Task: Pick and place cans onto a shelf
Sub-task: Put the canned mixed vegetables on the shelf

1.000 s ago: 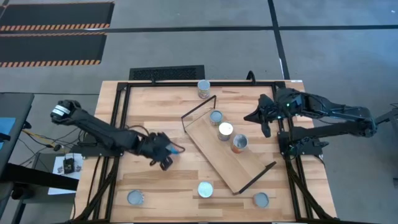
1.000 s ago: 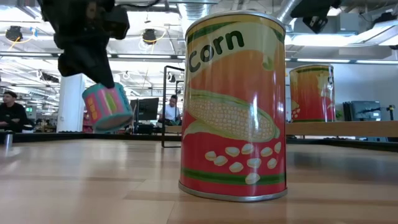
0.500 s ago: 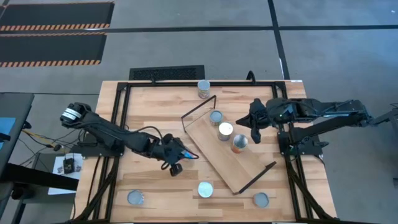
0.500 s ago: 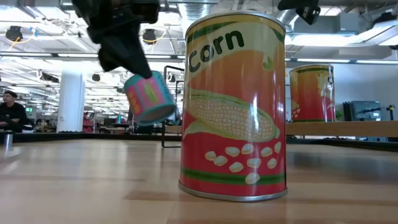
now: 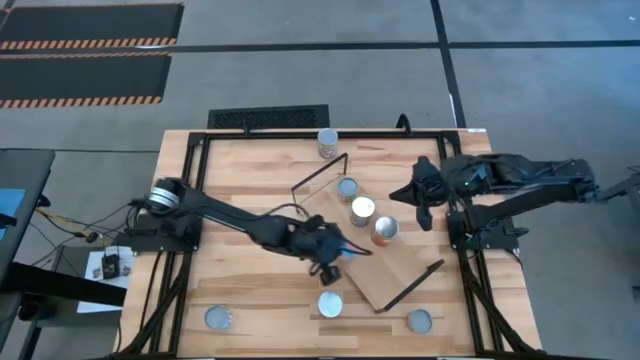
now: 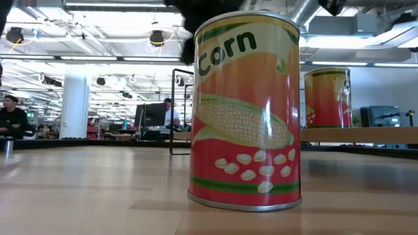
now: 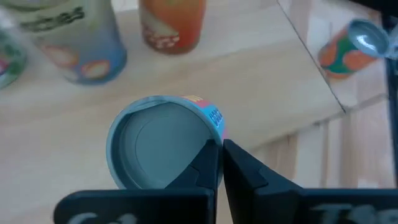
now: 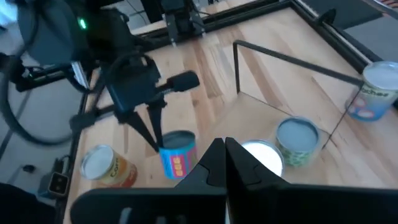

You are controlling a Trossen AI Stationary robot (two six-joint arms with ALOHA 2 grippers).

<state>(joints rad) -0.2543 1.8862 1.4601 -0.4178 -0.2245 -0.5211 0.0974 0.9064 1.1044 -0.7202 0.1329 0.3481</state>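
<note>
Plank table (image 5: 250, 170): shelf (image 5: 365, 245) holds three cans; four loose. Left gripper (image 5: 335, 255) pinches another can's (image 7: 163, 142) rim over shelf. Right gripper (image 5: 418, 195) closed, empty.

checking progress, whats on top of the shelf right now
Three cans stand in a row on the shelf. The left gripper holds a fourth, blue can above the shelf's near side. The arm covers the board beneath it.
</note>
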